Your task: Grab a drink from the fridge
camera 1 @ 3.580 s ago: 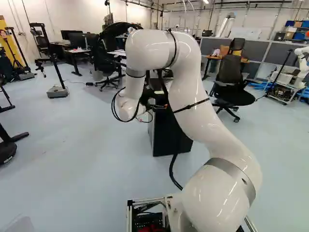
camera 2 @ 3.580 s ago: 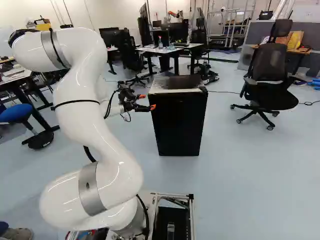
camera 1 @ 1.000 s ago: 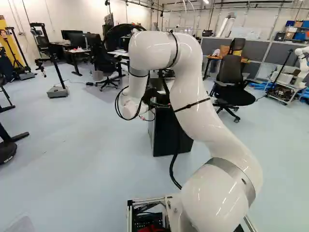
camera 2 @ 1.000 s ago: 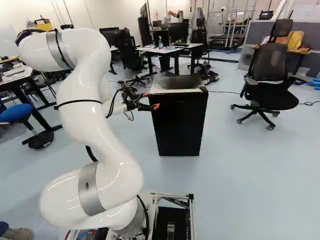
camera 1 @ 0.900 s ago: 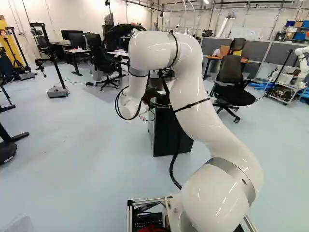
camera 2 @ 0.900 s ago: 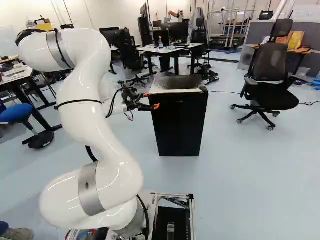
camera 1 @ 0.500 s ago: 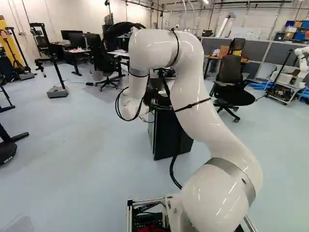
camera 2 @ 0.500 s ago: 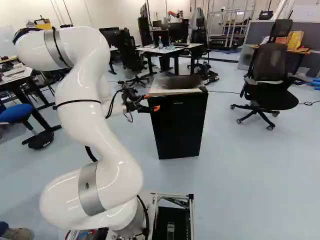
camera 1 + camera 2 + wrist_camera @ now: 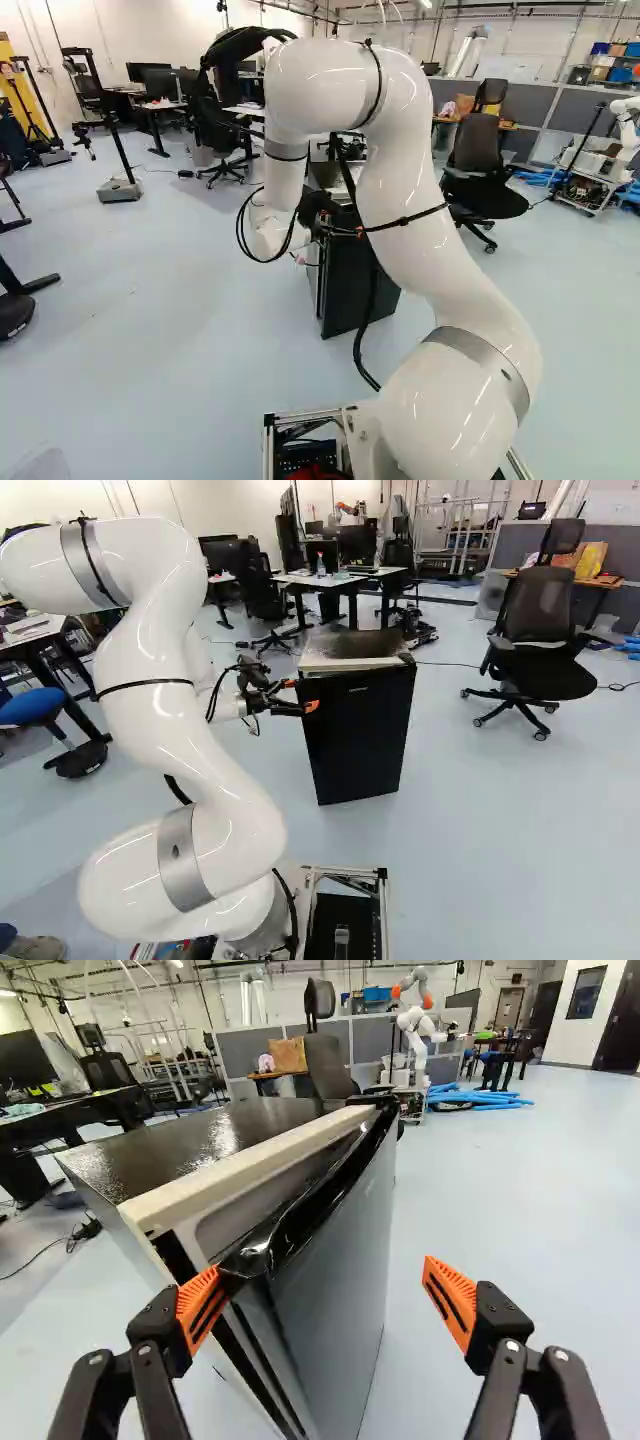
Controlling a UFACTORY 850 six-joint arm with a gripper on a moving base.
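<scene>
Fridge [image 9: 190, 1150] directly ahead of the fingers [image 9: 200, 1310]; door [image 9: 335, 1280] ajar between them, blocking the interior. Gripper [image 9: 301, 695] spread wide, nothing grasped; one finger at the door's edge, contact unclear. Beyond fridge and fingers: chair [image 9: 328, 1065], then another robot [image 9: 417, 1048], blue tubes [image 9: 480, 1099].

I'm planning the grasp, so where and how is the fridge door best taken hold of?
Probably by the top corner of its near upright edge, the hand coming from that edge's side, one finger each side of the door. There the door's glossy top lip stands off the pale trim, with a hollow behind, and its front is flat.
</scene>
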